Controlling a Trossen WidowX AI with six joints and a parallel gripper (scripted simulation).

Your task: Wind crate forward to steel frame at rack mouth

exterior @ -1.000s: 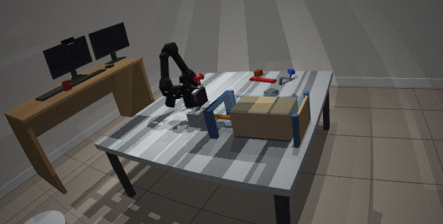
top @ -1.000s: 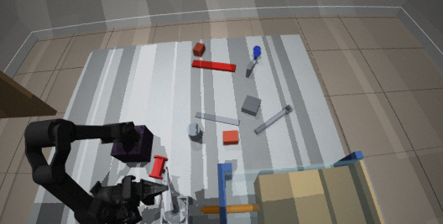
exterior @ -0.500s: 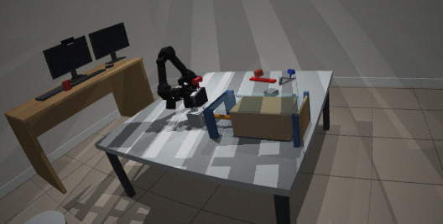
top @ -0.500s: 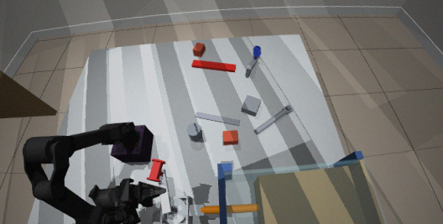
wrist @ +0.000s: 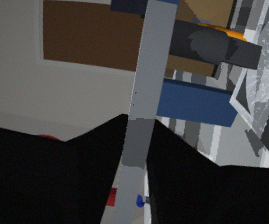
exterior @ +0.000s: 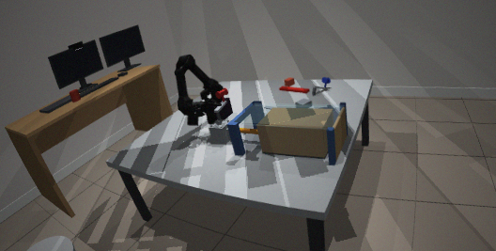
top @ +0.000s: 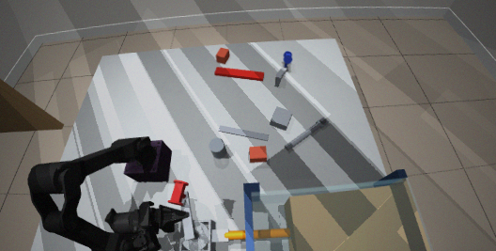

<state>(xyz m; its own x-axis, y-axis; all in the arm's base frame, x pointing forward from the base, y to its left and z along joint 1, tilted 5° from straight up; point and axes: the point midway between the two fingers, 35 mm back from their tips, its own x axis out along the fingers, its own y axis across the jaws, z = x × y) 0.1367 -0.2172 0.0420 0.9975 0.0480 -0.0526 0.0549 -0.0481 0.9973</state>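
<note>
Hand [top: 187,214] [exterior: 215,112] [wrist: 137,123] is gripping the winch handle [top: 189,227] [exterior: 222,94] [wrist: 152,60]. If its key's misaligned, turning could pop it off the winch [top: 210,233] [exterior: 219,134] [wrist: 241,103].

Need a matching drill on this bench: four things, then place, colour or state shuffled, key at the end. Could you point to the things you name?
Things:
1. Crate [top: 329,220] [exterior: 296,133]
2. Strap [top: 235,235] [exterior: 249,131] [wrist: 236,35]
3. Hand [top: 187,214] [exterior: 215,113] [wrist: 137,123]
4. Grey cylinder [top: 217,147]

Place, colour or state:
A. Shut on the winch handle [top: 188,227] [exterior: 222,94] [wrist: 150,60]
B. Standing on the bench [top: 141,79] [exterior: 188,168], near a thin grey strip [top: 243,133]
C. Inside the clear-panelled cubby [top: 249,215] [exterior: 239,140] [wrist: 197,102]
D. Orange

Pairs: 1-C, 2-D, 3-A, 4-B
</note>
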